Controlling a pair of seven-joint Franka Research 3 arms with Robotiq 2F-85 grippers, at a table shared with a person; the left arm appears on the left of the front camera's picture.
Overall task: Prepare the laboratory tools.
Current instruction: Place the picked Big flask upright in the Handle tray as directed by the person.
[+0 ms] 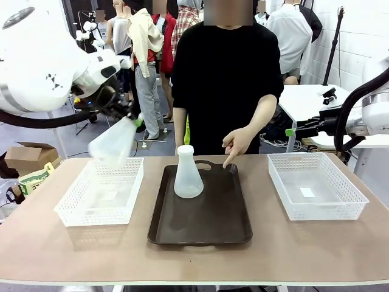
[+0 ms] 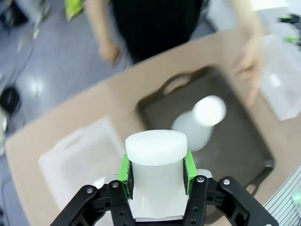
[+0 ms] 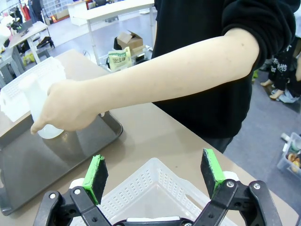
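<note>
flasks [image 1: 188, 173] translucent whitish, conical; one [image 2: 156, 160] clamped in left tool [image 2: 156, 172].

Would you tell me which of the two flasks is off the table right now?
The flask clamped by its neck in the left gripper, tilted in the air above the left basket. The other flask stands upright on the brown tray.

frosted plastic flasks [image 1: 188, 175]; glossy brown tray [image 1: 206, 222]; perforated plastic baskets [image 1: 103, 194].
</note>
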